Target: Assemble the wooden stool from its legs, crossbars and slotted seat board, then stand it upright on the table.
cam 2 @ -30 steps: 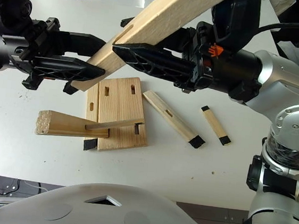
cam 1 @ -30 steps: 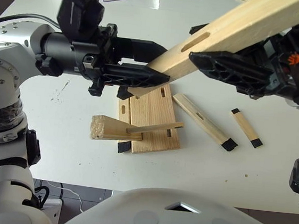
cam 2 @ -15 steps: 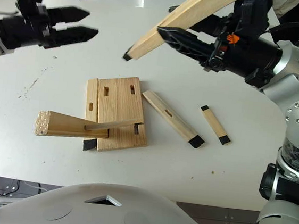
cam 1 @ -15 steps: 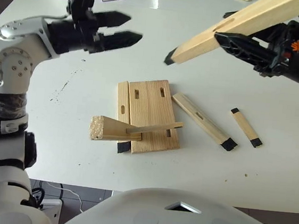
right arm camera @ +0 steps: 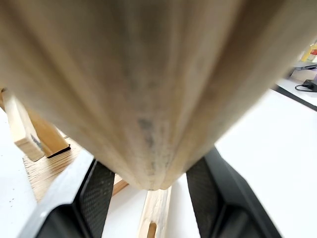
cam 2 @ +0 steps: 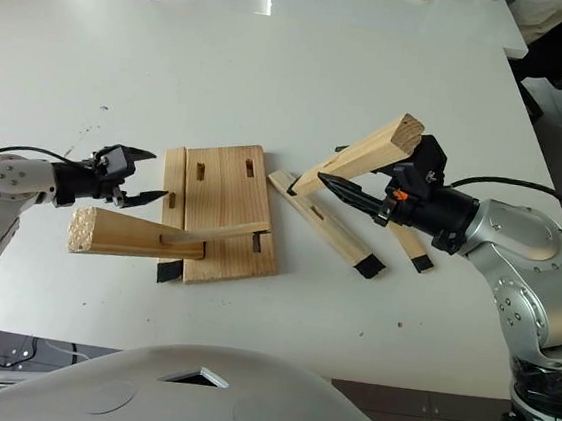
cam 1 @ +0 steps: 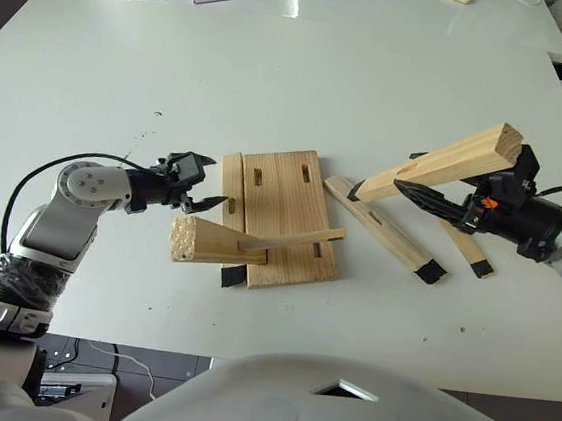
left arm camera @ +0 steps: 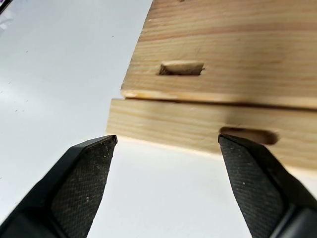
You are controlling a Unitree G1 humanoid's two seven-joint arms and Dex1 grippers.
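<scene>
Head views: we saw both arms had dropped from near camera to counter. Having let go of leg, left gripper sat spread beside slotted seat board. Only right gripper clamped leg, black-capped tip low. Handover done, we judged; slotting next.
Left wrist: ribbed pads wide apart; pale grainy pine, oval mortises.
Right wrist: squared leg blurred, probably between both fingers.
</scene>
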